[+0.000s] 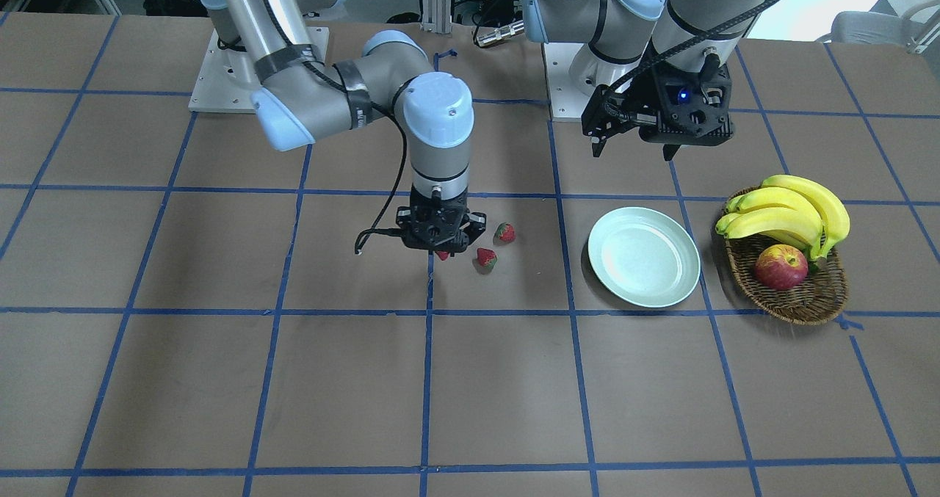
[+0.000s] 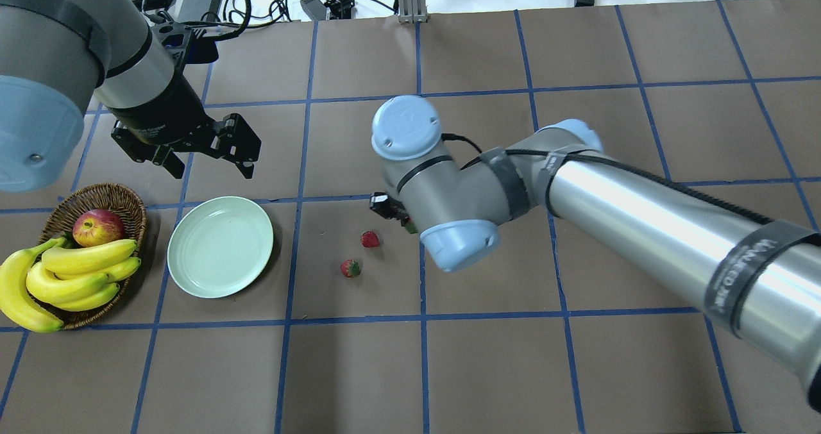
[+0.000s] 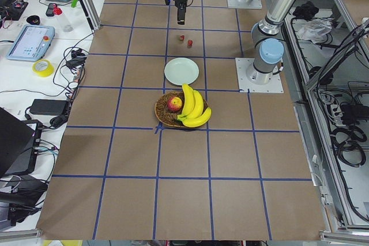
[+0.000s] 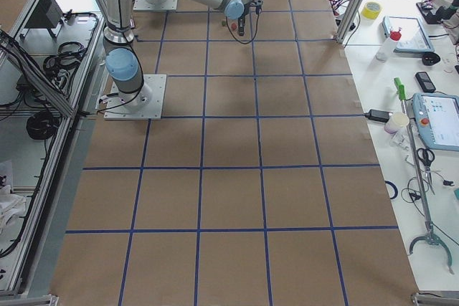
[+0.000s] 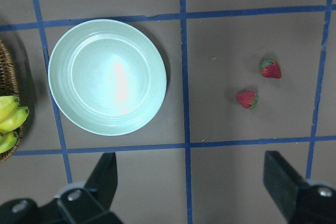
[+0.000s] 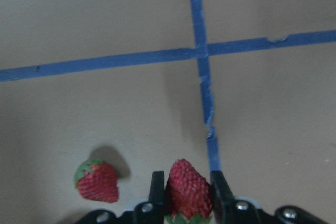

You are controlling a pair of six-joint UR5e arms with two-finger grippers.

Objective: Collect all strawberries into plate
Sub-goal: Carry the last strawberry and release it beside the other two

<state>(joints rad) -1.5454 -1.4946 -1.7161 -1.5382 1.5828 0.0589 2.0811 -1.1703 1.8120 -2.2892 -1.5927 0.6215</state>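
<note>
My right gripper (image 1: 440, 253) is low over the table and shut on one strawberry (image 6: 189, 187), which sits red between the two fingers in the right wrist view. Two more strawberries (image 1: 504, 233) (image 1: 486, 258) lie on the table just beside it; one of them shows in the right wrist view (image 6: 98, 181). The pale mint plate (image 1: 644, 256) is empty and lies between the strawberries and the basket. My left gripper (image 1: 631, 148) is open and empty, hovering above the table beside the plate (image 5: 107, 77). Its wrist view also shows both loose strawberries (image 5: 270, 68) (image 5: 247, 98).
A brown wicker basket (image 1: 808, 302) stands just past the plate, holding a bunch of bananas (image 1: 789, 214) and a red-yellow apple (image 1: 780, 267). The brown table is marked with a blue tape grid. The arm bases stand at the robot's edge.
</note>
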